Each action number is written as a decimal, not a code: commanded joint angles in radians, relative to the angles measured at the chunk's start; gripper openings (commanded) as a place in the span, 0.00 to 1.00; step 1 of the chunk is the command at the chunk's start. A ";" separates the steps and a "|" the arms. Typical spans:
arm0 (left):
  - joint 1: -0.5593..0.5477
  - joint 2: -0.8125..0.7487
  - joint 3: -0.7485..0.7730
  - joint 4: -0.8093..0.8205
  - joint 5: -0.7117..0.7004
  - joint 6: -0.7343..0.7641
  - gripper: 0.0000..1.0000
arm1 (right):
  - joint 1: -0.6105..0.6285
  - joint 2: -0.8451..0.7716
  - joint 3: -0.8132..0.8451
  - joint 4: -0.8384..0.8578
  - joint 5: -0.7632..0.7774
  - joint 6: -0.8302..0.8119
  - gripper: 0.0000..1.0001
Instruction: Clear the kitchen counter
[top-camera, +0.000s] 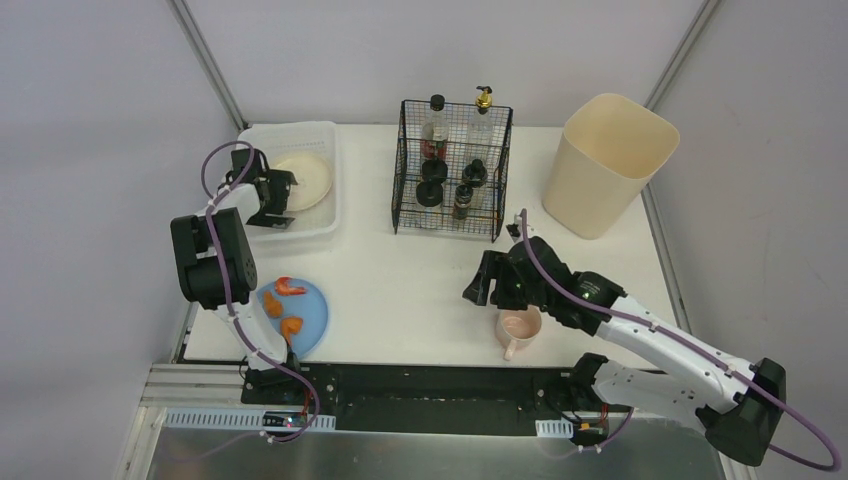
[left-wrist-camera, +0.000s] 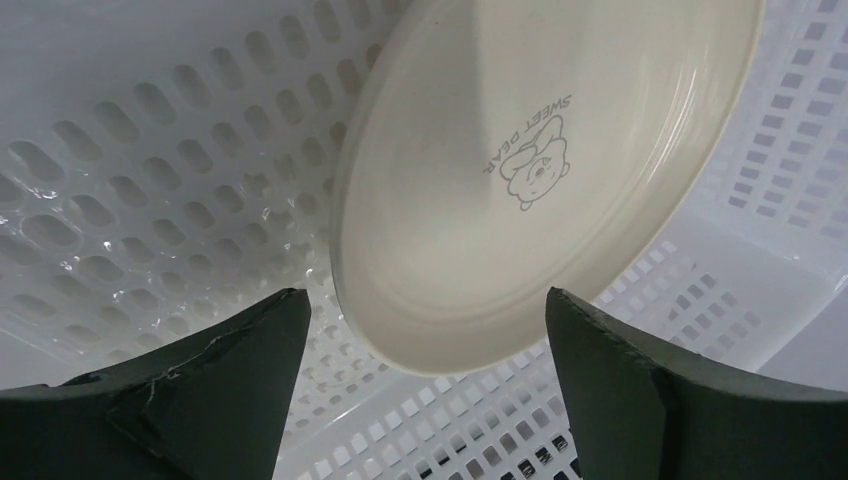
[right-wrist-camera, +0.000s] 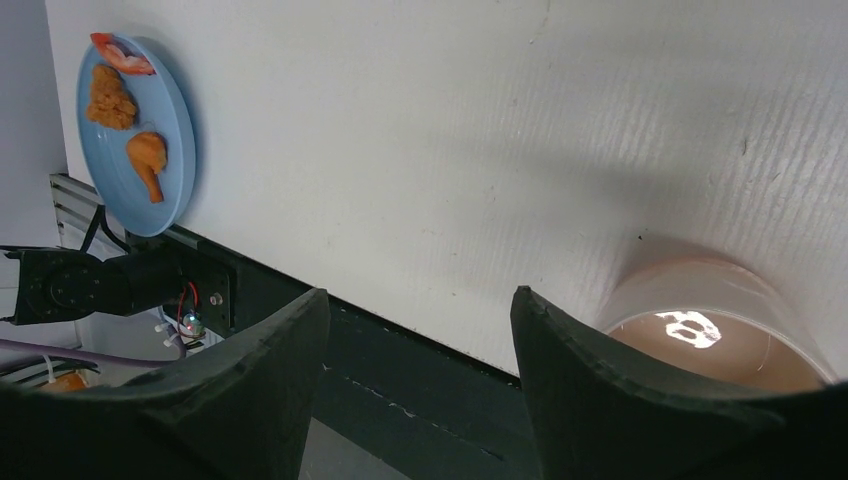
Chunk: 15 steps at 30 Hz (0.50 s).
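**Both grippers apart: left over the tray, right by the cup**

The counter (top-camera: 400, 290) is a white matte rectangle. Its long axis runs left to right in the top view, its far edge meets the grey walls (top-camera: 100, 100), and its near edge meets a black rail (top-camera: 430, 390) where the arms are bolted.

At the far left corner sits a perforated white tray (top-camera: 290, 128) with a cream plate (top-camera: 303, 180) inside. A wire rack (top-camera: 452, 210) of bottles (top-camera: 435, 130) stands at the middle of the far edge. A cream bin (top-camera: 600, 170) stands at the far right corner. A blue plate (top-camera: 312, 318) carrying a shrimp (top-camera: 290, 287) and fried pieces (top-camera: 291, 326) lies at the near left corner. A pink cup (top-camera: 520, 328) stands by the near edge, right of centre.

The left gripper (left-wrist-camera: 425, 300) hangs inside the tray with its jaws wide apart. The cream plate lies beyond them and neither finger touches it. The right gripper (right-wrist-camera: 420, 295) hovers over bare counter just left of the cup, its jaws apart with nothing between them.

The left wrist view cuts off the cream plate's upper rim, and the left arm hides part of the tray from above. The right arm covers part of the cup's rim, and the right wrist view cuts the cup off at the frame's lower right. The bin hides part of the counter's right edge. The bottle labels are too small to read.
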 joint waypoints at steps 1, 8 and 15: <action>-0.004 -0.063 0.063 -0.083 -0.006 0.058 0.92 | 0.003 -0.028 0.018 0.002 -0.005 -0.007 0.70; 0.008 -0.201 0.043 -0.136 0.073 0.121 0.93 | 0.003 -0.007 0.060 -0.016 -0.023 -0.024 0.70; 0.018 -0.314 0.035 -0.177 0.240 0.172 0.95 | 0.005 0.071 0.126 -0.006 -0.103 -0.039 0.73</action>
